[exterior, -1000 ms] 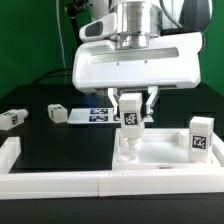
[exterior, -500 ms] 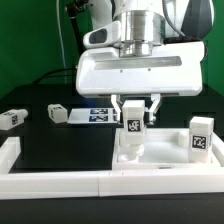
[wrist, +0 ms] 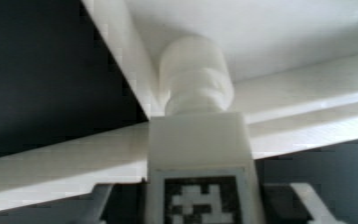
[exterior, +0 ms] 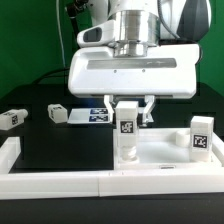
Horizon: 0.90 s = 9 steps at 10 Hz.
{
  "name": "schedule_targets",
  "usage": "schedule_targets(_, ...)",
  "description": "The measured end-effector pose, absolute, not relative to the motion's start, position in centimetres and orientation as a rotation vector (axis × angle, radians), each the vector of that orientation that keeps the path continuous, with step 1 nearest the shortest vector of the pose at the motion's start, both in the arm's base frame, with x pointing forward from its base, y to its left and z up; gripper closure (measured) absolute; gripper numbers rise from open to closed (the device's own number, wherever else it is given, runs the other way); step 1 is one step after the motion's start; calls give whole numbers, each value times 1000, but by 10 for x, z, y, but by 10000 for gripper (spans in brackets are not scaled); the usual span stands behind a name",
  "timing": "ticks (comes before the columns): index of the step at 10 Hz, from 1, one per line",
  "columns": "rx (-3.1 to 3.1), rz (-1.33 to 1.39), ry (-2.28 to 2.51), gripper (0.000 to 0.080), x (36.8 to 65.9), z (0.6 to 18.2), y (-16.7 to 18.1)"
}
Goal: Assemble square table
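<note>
the square tabletop (exterior: 168, 160) is lying just behind the front rail (exterior: 60, 182), toward the exterior view's right. the gripper (exterior: 129, 112) is pinching a tagged leg (exterior: 127, 128) between its fingers, holding it upright with the bottom end sitting at the slab's corner on the exterior view's left. a second leg (exterior: 200, 136) is standing upright at the slab's right side. a third leg (exterior: 57, 114) is lying on the black table (exterior: 60, 145) just beside the marker board (exterior: 98, 115), and a fourth leg (exterior: 12, 118) is resting well off to the left.
</note>
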State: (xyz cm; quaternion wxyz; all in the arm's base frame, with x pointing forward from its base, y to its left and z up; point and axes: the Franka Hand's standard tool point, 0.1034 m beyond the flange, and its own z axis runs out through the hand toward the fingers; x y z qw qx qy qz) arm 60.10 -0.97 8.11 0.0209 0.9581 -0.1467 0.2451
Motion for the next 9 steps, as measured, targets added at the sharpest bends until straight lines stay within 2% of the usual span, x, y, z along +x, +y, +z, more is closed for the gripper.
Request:
schedule_targets(3,2961,773,-467,512,608,81,-17)
schedule_targets(9,2935,859,-418,512,604,81,-2)
